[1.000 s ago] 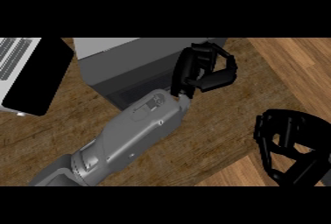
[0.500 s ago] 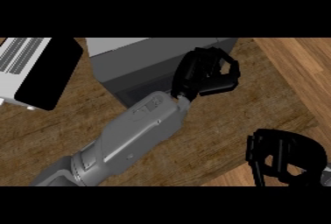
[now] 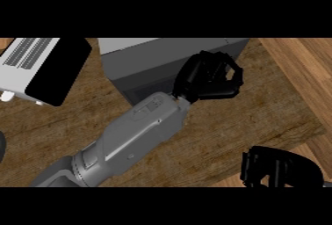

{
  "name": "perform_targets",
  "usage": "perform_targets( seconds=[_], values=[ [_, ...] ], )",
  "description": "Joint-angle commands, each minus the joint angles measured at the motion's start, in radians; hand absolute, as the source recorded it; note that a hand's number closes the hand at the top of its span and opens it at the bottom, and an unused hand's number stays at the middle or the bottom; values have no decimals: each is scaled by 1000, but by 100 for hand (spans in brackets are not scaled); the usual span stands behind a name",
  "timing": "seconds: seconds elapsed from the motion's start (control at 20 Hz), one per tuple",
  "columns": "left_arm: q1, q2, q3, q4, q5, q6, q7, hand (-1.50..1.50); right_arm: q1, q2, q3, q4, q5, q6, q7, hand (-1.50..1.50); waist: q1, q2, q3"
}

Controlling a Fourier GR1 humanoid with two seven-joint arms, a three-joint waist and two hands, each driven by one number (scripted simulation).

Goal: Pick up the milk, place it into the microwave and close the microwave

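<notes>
Against boxy grey microwave (image 3: 162,61), curled black left hand (image 3: 209,79)

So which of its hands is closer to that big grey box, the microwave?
The left. The left hand is up against the microwave, overlapping its right side with its fingers curled. The right hand sits apart at the view's lower right, mostly past the counter's edge, over the floor.

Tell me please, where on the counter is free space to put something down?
Bare wood lies between the left hand and the right hand, out to the counter edge. Another patch lies under the toaster, left of the forearm. It is crowded around the microwave.
</notes>
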Motion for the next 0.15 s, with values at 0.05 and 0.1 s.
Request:
perform_targets(
  seconds=[0.05, 0.1],
  values=[
    [132, 45, 77, 156, 70, -15, -25, 150, 47, 13, 28, -57, 32, -36, 8, 150, 36, 19, -12],
    [132, 44, 71, 163, 74, -28, -22, 150, 54, 21, 34, -60, 36, -43, 9, 150, 42, 25, -11]
  ],
)
